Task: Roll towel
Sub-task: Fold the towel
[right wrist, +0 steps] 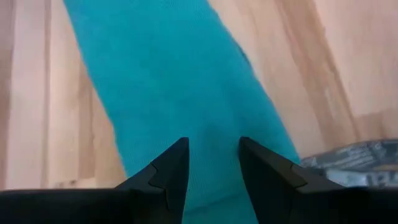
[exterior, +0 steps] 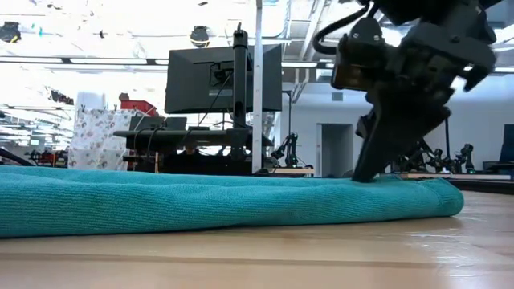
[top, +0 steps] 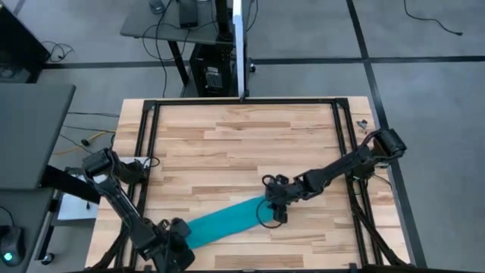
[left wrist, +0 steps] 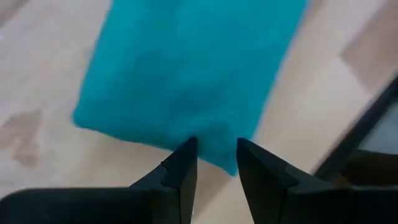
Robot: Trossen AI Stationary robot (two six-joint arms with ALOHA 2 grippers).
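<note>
The teal towel (top: 227,220) lies folded into a long narrow strip, flat on the wooden table and running slantwise from the near left toward the middle. My left gripper (top: 174,241) is at the strip's near-left end. In the left wrist view its open fingers (left wrist: 214,146) stand just over that end's edge (left wrist: 211,155). My right gripper (top: 276,203) is at the strip's far-right end. It is open, with its fingers (right wrist: 213,146) standing over the cloth (right wrist: 174,81). In the low view it comes down onto the towel (exterior: 201,201) near the folded right end (exterior: 450,201). My left gripper's fingertips (left wrist: 186,149) stand at the edge of the towel's near-left end; I cannot tell whether they touch it. My right gripper's fingertip (exterior: 365,172) rests on the towel's upper face (exterior: 385,183) close to its right end. It comes from above, slanting, with the fingers apart. The towel lies flat on the table.
A black metal frame (top: 144,152) runs around the tabletop, with a rail along each side (top: 345,144). A dark cable loop (top: 267,218) hangs by my right gripper. Bare wood (top: 242,144) lies beyond the towel toward the far edge.
</note>
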